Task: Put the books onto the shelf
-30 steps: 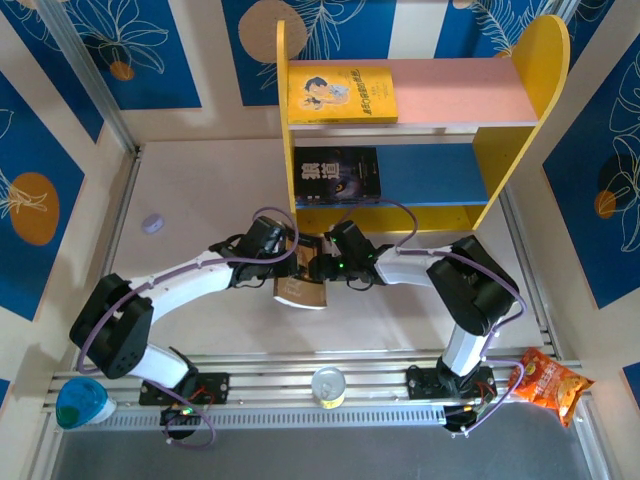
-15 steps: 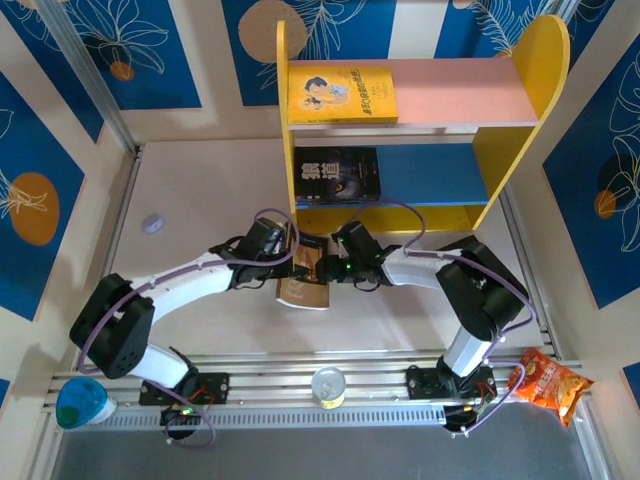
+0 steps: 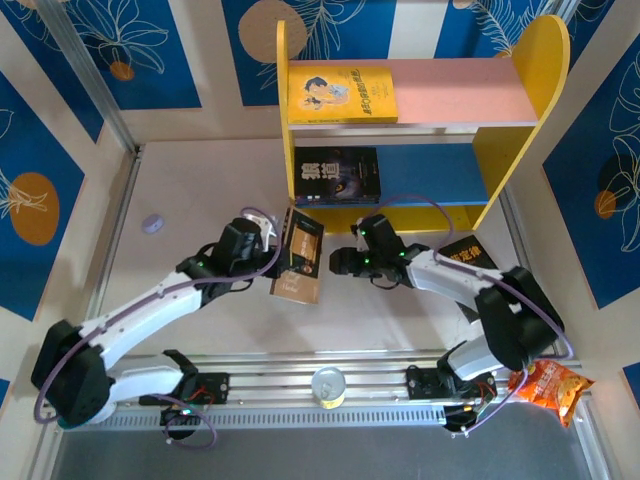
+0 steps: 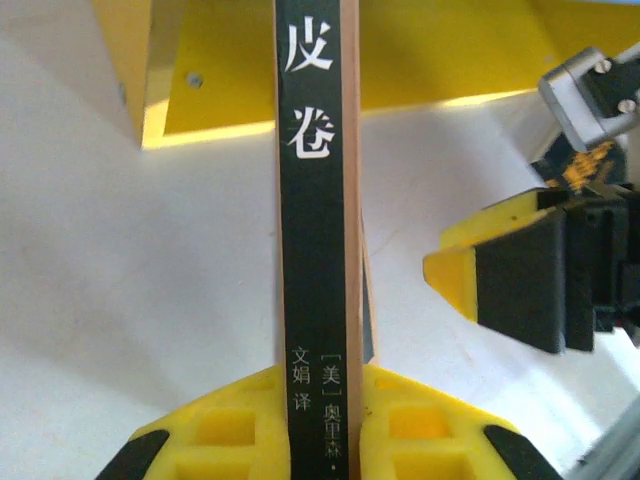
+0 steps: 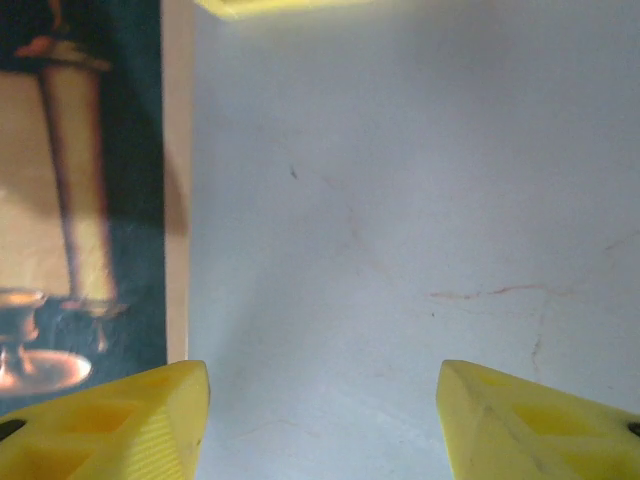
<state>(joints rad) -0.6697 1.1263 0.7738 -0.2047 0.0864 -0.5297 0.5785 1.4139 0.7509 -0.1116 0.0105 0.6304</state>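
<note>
**Thin paperback pinched in the left claw, just short of the shelf**

The left claw [image 4: 320,440] was clamped across the thickness of the tan scroll-picture book [image 3: 302,258], whose black spine with white lettering faced the wrist. The book hung tilted on edge over the middle of the bench [image 3: 200,200], just in front of the shelf [image 3: 520,110] at the far edge. I judged it light and thin, bendy away from the spine, with a smooth cover that might slide. A hold close to the spine looked soundest.

On the shelf a yellow cartoon book [image 3: 342,93] rested on the pink board, and a black book [image 3: 337,175] sat on the blue tier below.

The right claw [image 3: 338,263] stood apart, holding nothing, just beside the held book's cover. Farther right, another black book [image 3: 462,250] lay on the bench, partly under the right arm.
</note>
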